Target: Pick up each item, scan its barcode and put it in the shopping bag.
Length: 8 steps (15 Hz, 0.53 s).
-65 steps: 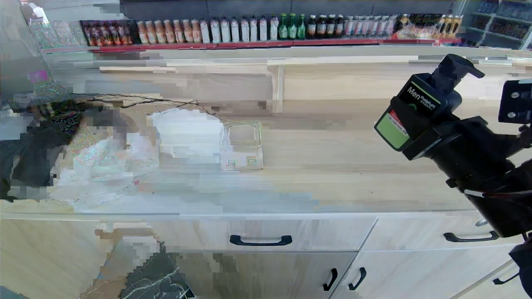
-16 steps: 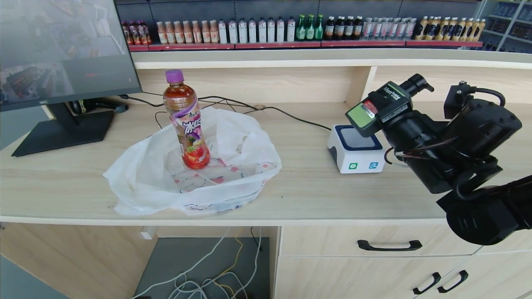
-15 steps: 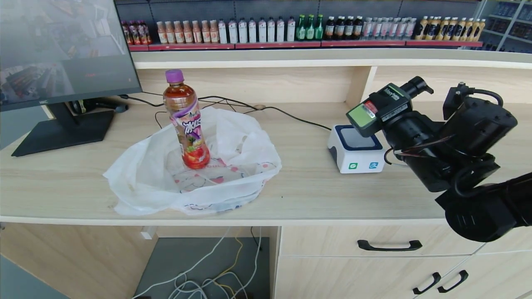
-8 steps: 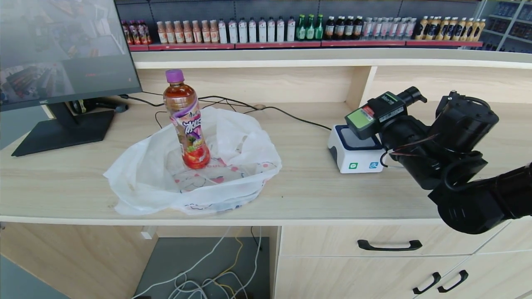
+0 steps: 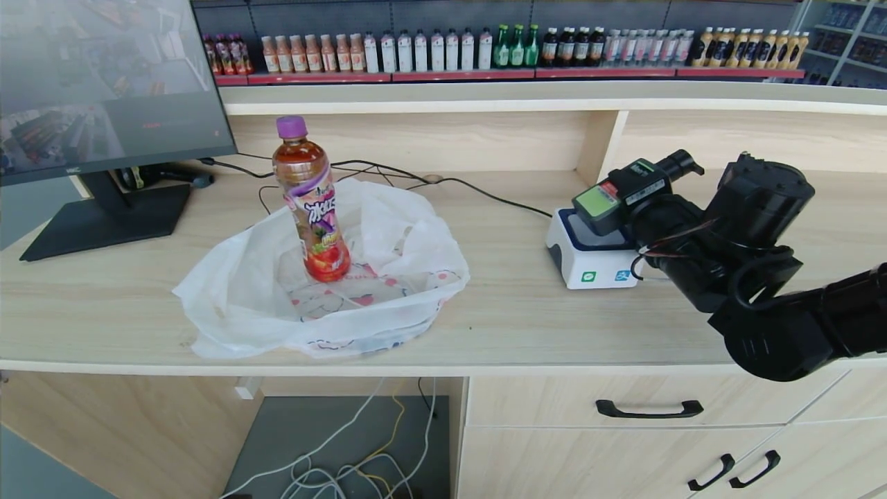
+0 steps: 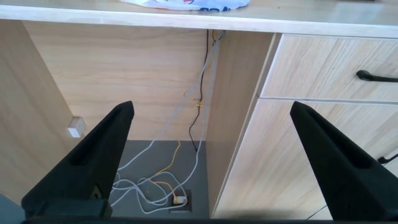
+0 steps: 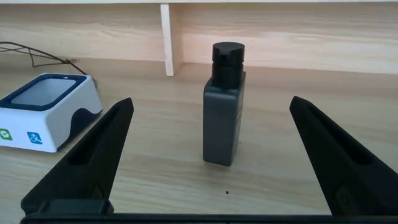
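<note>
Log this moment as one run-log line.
step: scan | right end effector: pump bottle at scanner | left end effector: open, above counter level | bag: drink bottle upright inside

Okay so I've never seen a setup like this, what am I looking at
It's a two-armed robot at a counter. The wide picture is from its head, the other two from its wrists. On the counter: a white bag with a drink bottle standing in it, a monitor, a scanner. A black pump bottle hangs tilted over the scanner at the right hand, yet that wrist's picture shows a dark bottle upright on the counter, so I can't confirm the grip. Left hand: open, above counter level.
</note>
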### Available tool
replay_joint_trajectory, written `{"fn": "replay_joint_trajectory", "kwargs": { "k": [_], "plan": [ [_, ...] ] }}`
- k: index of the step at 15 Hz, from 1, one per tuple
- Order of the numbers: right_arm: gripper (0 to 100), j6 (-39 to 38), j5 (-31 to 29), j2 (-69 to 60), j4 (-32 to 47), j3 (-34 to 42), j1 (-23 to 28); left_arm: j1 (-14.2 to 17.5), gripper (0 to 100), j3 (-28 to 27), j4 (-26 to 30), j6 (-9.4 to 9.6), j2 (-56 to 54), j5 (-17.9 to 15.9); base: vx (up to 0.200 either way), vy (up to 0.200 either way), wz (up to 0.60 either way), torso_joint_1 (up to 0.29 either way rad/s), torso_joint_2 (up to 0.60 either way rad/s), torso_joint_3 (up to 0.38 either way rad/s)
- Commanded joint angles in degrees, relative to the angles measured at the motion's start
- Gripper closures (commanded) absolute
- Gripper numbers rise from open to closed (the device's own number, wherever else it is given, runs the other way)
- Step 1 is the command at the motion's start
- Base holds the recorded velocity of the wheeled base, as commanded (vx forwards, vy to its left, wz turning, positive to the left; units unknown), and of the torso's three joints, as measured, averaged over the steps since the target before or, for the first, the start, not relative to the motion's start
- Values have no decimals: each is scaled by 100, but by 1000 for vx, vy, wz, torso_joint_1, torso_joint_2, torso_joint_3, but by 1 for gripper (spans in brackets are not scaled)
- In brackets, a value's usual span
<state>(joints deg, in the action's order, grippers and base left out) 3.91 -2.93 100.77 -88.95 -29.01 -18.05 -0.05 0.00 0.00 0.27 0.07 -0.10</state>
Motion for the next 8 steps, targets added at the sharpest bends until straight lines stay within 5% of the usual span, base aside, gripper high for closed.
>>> {"fn": "replay_joint_trajectory", "kwargs": {
  "k": [1, 8],
  "plan": [
    [0, -5, 3, 57, 19, -25, 30, -4, 0, 0, 0, 0, 1, 1, 0, 0, 0, 0, 0, 0],
    [0, -84, 20, 1103, 177, -966, 21, -4, 0, 0, 0, 0, 1, 1, 0, 0, 0, 0, 0, 0]
  ]
}}
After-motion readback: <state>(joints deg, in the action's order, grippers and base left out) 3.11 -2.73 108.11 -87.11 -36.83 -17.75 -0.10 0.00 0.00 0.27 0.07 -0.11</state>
